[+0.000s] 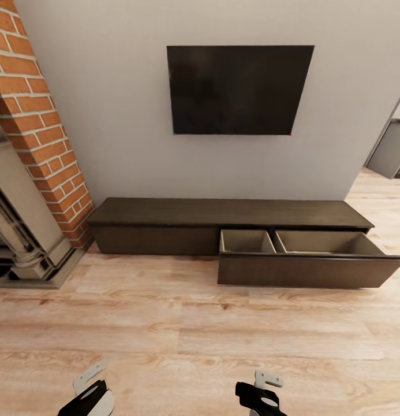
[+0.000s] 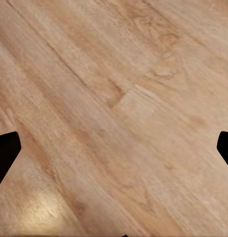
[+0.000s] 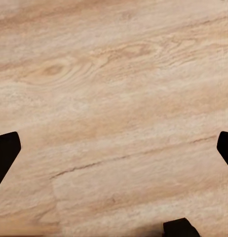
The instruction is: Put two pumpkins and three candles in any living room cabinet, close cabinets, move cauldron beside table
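From the head view, the long low dark-brown wooden cabinet (image 1: 228,222) stood against the wall under a black wall-mounted screen (image 1: 239,89), its right beige-lined drawer (image 1: 306,260) pulled out. Each wrist view showed pale wooden plank floor (image 2: 114,108) between spread fingers: left end effector (image 2: 114,148) and right end effector (image 3: 114,148) were apart, holding nothing.

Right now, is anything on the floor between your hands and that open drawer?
Nothing visible. Only bare wooden floor lies between the left gripper, the right gripper and the open drawer of the cabinet.
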Tool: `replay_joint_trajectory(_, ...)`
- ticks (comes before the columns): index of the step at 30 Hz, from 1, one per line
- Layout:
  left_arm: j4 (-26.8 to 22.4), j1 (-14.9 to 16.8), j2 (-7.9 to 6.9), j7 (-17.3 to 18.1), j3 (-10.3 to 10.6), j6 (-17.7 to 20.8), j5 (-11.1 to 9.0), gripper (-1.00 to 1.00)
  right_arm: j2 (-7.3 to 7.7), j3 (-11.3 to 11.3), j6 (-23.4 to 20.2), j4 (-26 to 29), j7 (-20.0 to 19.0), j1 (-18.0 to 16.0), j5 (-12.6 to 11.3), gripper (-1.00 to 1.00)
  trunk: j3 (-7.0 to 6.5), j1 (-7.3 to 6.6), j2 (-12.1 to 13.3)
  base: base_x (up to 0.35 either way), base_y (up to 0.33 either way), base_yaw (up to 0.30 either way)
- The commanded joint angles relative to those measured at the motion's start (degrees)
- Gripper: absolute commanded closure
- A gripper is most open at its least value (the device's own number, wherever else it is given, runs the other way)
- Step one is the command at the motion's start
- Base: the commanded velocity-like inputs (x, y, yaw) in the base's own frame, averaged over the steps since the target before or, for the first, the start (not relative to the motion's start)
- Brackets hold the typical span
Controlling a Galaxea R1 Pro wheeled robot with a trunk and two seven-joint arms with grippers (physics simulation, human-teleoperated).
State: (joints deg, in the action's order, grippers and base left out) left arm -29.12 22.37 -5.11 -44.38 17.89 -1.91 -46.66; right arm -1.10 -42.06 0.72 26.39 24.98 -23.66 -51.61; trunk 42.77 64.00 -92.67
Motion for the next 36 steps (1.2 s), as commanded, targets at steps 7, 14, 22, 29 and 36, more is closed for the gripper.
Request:
replay_joint_trajectory(7,-0.1,0.0,-0.08,-0.4,0.5,-0.2,-0.5,-1.0,0.05,-0.5,0.0,0.1,0.3,-0.1,-0.8,-1.0,0.36,0.0,0.0,0.0,0.001,0.268)
replay_joint_trajectory(14,-0.1,0.0,-0.08,-0.4,0.5,-0.2,-0.7,-1.0,0.05,-0.1,0.0,0.1,0.4,-0.1,-1.3,-1.0,0.78,0.0,0.0,0.0,0.072,0.24)
replay_joint_trajectory(22,-0.1,0.0,-0.08,-0.4,0.5,-0.2,-0.8,-1.0,0.05,0.0,0.0,0.0,0.5,-0.1,-1.4,-1.0,1.26,0.0,0.0,0.0,0.128,0.236)
replay_joint_trajectory(29,-0.1,0.0,-0.08,-0.4,0.6,-0.2,-0.6,-1.0,0.05,0.0,-1.5,0.1,0.4,-0.1,-1.3,-1.0,1.69,0.0,0.0,0.0,0.005,0.236)
replay_joint_trajectory(36,-0.1,0.0,-0.08,-0.4,0.6,-0.2,-0.5,-1.0,0.05,0.0,-1.8,0.1,0.4,-0.1,-1.3,-1.0,2.07,0.0,0.0,0.0,0.0,0.225)
